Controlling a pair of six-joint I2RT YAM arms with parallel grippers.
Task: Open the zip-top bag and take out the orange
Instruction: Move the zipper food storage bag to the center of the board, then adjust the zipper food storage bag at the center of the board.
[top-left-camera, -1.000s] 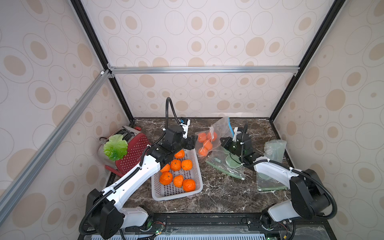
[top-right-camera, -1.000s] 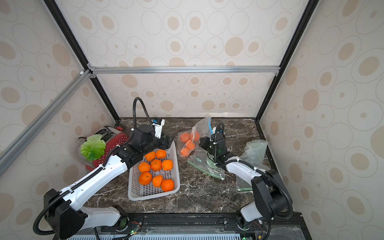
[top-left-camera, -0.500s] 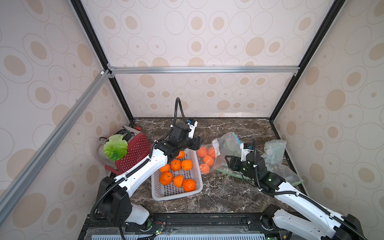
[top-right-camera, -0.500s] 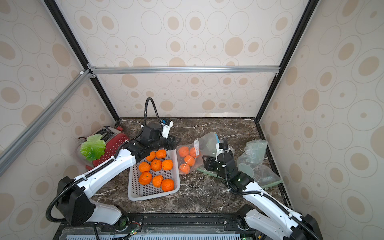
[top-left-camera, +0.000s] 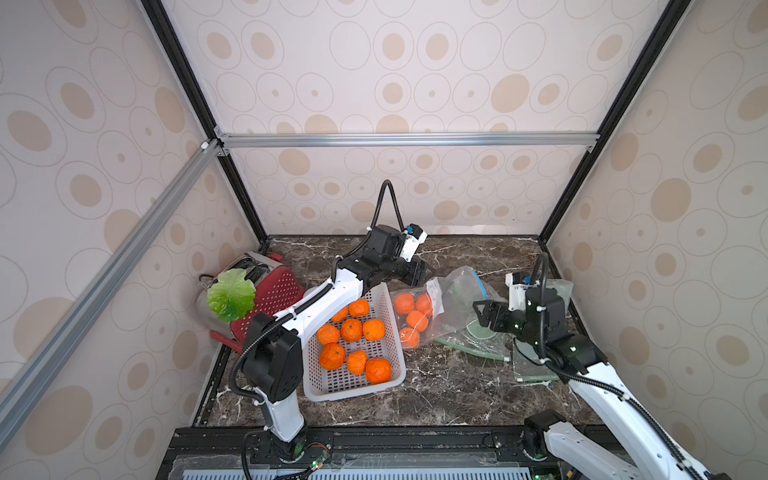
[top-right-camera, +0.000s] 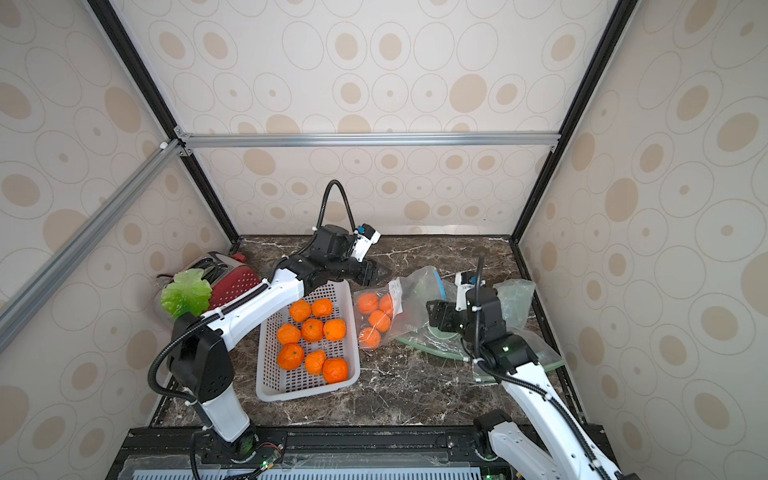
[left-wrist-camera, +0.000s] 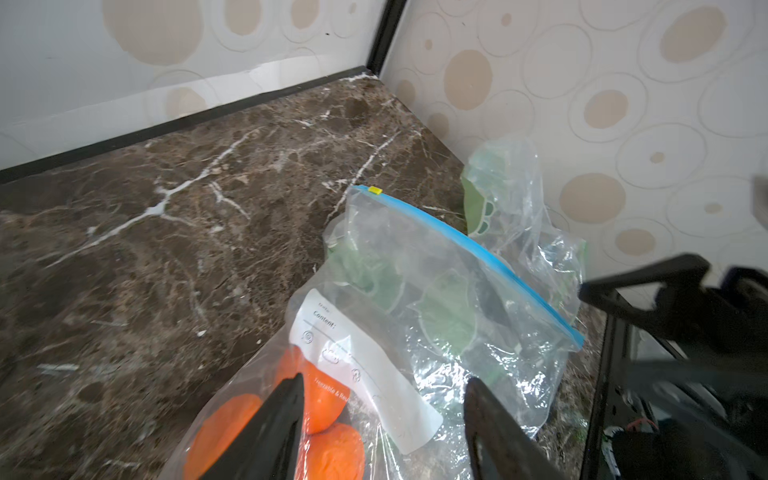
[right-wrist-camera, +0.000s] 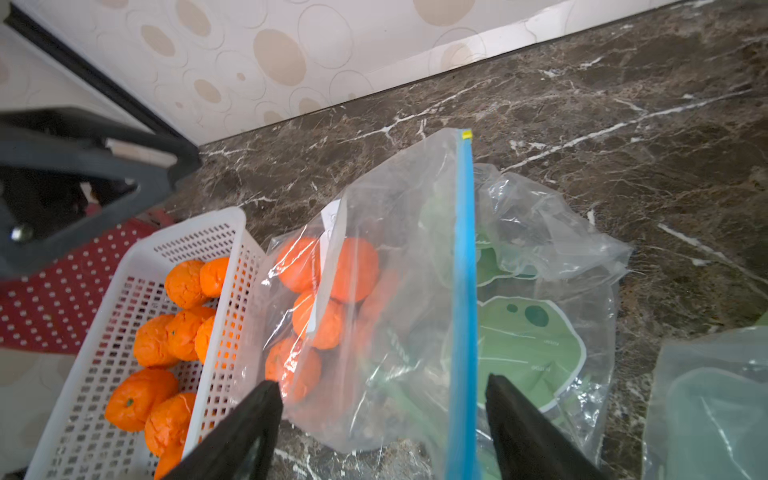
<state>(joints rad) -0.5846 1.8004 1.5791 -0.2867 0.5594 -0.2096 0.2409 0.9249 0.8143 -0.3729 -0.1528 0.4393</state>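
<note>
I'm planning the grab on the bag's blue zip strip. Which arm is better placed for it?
Probably the right. The right gripper is open with the blue zip strip lying between its fingers; the left gripper, also open, hovers over the bag near its oranges.

white basket (top-left-camera: 340, 384) | red toaster (top-left-camera: 278, 291) | green leaf (top-left-camera: 230, 293) | spare clear bags (top-left-camera: 557, 287)

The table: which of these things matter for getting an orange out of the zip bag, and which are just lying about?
Part of the job: zip-top bag, the oranges inside it, its blue zip strip, left gripper and right gripper, both open; probably the white basket too, since it already holds fruit.

Lying about: red toaster, green leaf, other plastic bags.
</note>
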